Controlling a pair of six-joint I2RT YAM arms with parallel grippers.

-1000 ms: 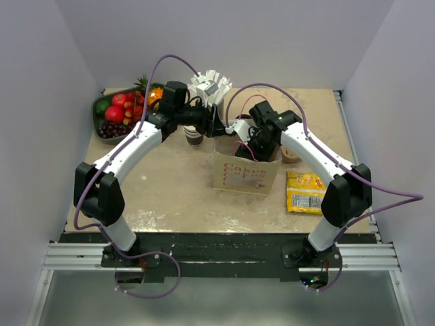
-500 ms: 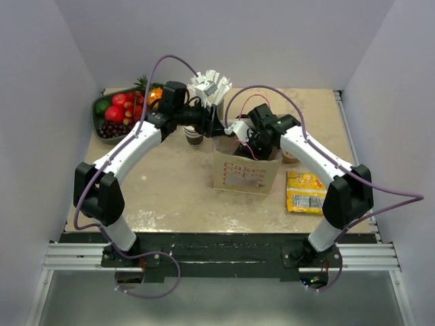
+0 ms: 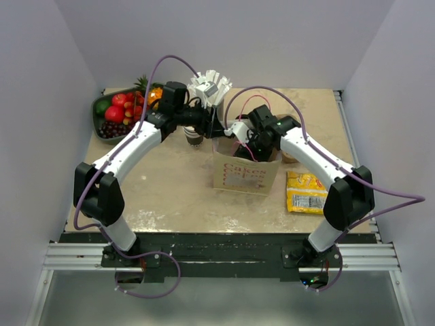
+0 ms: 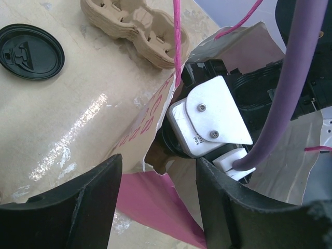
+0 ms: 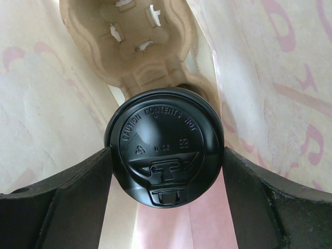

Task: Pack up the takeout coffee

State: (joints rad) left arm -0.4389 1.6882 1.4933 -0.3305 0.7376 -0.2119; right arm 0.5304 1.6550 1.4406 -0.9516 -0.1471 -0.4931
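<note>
2 tools meet at the paper bag (image 3: 245, 178): the right tool (image 5: 166, 158), reaching down inside it, holds the takeout coffee (image 5: 165, 129) by its black lid, 1 finger against each side, over a cardboard cup carrier (image 5: 136, 46) deeper in the bag. The left tool (image 4: 158, 166) stands wide, with the bag's torn rim in the gap between its fingers. Around them, the bag stands upright mid-desk (image 3: 170, 190), with a yellow snack packet (image 3: 304, 192) just to its right and a fruit tray (image 3: 112, 115) at the far left corner.
</note>
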